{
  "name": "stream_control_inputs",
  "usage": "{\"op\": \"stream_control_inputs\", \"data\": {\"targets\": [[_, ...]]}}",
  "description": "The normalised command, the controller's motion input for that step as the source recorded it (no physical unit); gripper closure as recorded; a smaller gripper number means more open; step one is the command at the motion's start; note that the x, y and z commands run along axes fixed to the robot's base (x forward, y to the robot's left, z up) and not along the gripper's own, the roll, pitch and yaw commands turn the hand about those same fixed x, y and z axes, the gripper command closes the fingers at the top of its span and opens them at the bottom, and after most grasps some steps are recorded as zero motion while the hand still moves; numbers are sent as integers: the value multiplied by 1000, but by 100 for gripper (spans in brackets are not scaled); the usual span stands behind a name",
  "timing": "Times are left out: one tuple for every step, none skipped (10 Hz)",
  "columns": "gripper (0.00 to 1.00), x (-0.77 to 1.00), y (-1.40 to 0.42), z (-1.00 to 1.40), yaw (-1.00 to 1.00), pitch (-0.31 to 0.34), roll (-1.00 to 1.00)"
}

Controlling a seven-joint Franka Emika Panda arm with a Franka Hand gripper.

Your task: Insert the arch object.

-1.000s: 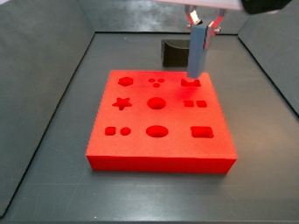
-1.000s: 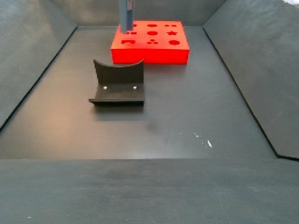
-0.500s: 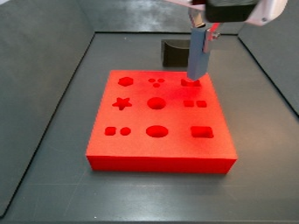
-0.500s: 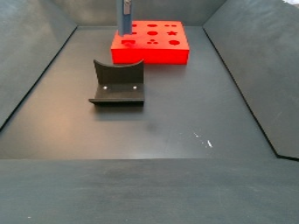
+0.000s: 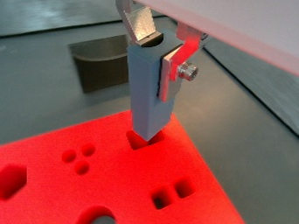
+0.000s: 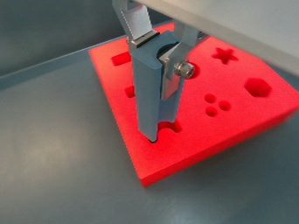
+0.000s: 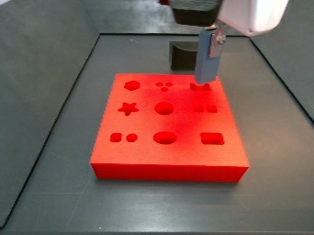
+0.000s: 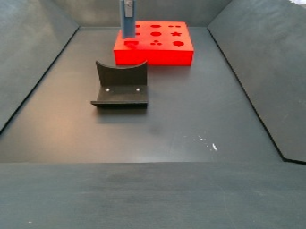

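A red board (image 7: 170, 124) lay on the dark surface (image 8: 180, 134), the fixture (image 8: 120, 85) well apart. The gripper (image 5: 149, 133) stood upright over a corner cutout, tips above its mouth. The arch object could be made out; the jaws pinched it.

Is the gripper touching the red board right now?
Cannot tell. In both wrist views the gripper tip sits above a cutout near the red board's corner, but whether anything touches the board can't be seen. The arch object is visible in the gripper.
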Motion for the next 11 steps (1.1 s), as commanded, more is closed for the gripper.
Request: {"op": "stream_control_inputs", "data": {"targets": [[100, 0, 0, 3, -883, 149, 36], [100, 0, 0, 0, -866, 161, 60], [100, 0, 0, -46, -846, 166, 57], [100, 0, 0, -77, -817, 173, 47], [100, 6, -49, -123, -711, 154, 7], [100, 31, -43, -189, -506, 91, 0], [100, 20, -29, -203, -406, 60, 0], [100, 66, 0, -83, -163, 4, 0], [100, 77, 0, -14, -80, 0, 0], [100, 71, 0, -3, -14, 0, 0], [100, 120, 0, 0, 0, 1, -17]]}}
